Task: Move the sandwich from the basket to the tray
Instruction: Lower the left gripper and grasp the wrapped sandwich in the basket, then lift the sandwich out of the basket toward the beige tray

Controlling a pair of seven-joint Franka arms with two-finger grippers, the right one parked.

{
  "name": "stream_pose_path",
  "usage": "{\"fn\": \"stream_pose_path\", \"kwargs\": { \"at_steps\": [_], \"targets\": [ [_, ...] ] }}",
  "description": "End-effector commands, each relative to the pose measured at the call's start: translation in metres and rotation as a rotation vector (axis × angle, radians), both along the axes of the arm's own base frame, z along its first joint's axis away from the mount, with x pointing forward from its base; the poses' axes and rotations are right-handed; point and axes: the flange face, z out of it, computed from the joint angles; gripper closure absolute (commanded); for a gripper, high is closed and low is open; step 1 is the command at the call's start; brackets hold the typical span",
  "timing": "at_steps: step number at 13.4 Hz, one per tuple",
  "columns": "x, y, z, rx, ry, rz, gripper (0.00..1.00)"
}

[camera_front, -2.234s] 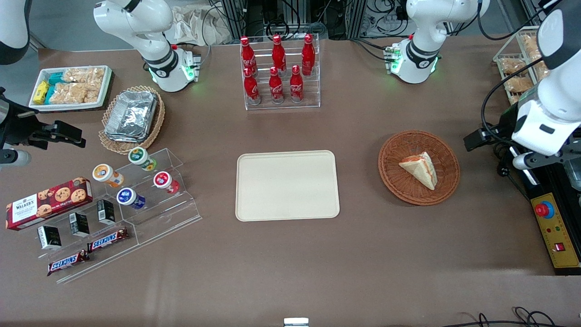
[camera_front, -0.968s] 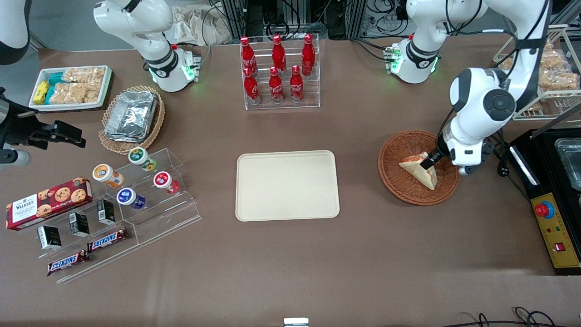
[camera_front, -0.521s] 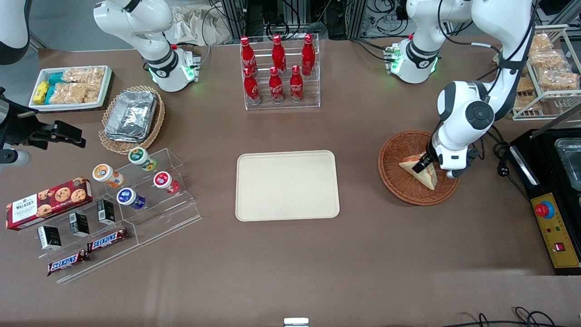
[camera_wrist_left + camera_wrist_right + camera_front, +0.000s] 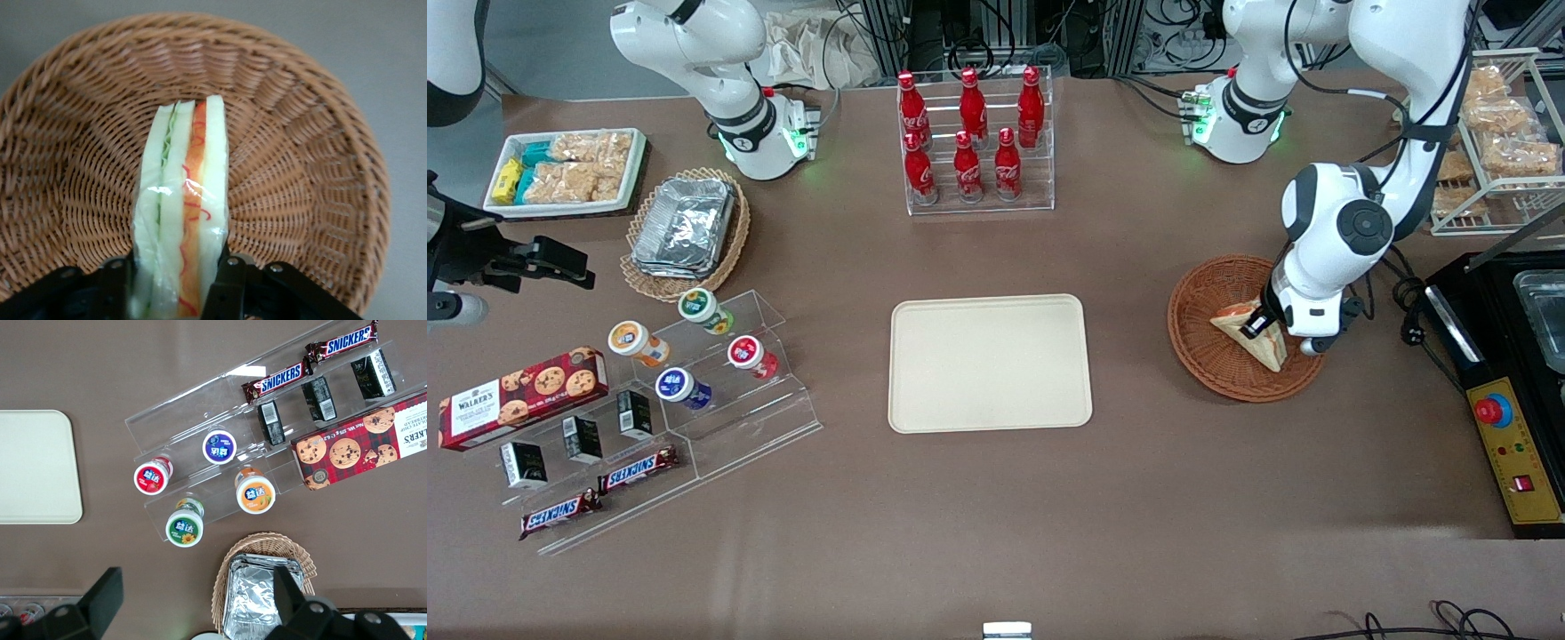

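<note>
Tray [image 4: 990, 363]: lies flat and bare on the table [image 4: 996, 498], near its middle, well apart from the basket.
Basket [image 4: 1209, 351]: toward the working arm's end of the table.
Sandwich [image 4: 1240, 331]: standing on edge in the basket, wrapped in clear film.
Tool [image 4: 1259, 324]: down in the basket, fingers [image 4: 223, 283] pressed against both bread faces, clamped on the sandwich.

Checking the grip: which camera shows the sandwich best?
Left wrist view: the sandwich stands on edge in the basket, between the gripper fingers. Front view shows it small, partly under the arm. Right wrist view misses it.
</note>
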Motion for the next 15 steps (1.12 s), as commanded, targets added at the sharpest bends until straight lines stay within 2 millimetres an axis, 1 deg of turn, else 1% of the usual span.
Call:
{"fn": "stream_pose_path", "kwargs": {
  "at_steps": [1,2,4,6,7,8,9,10,11,12,13,14,15],
  "targets": [
    [0.01,0.004,0.057,0.011,0.048,-0.122,1.0],
    [0.018,0.005,0.079,0.011,0.056,-0.154,1.0],
    [0.041,0.005,0.134,0.007,0.084,-0.222,1.0],
    [0.063,0.001,0.189,0.0,0.123,-0.251,1.0],
    [0.072,-0.002,0.215,-0.001,0.117,-0.262,1.0],
    [0.077,-0.006,0.237,-0.003,0.112,-0.269,1.0],
    [0.08,-0.012,0.252,-0.004,0.113,-0.295,1.0],
    [0.078,-0.034,0.263,-0.008,0.103,-0.382,1.0],
    [0.077,-0.056,0.279,-0.003,0.074,-0.434,1.0],
    [0.076,-0.069,0.288,-0.005,0.059,-0.456,1.0],
    [0.071,-0.094,0.29,-0.006,0.058,-0.508,1.0],
    [0.065,-0.117,0.286,-0.007,0.065,-0.554,1.0],
    [0.061,-0.134,0.281,-0.01,0.075,-0.578,1.0]
  ]
}}
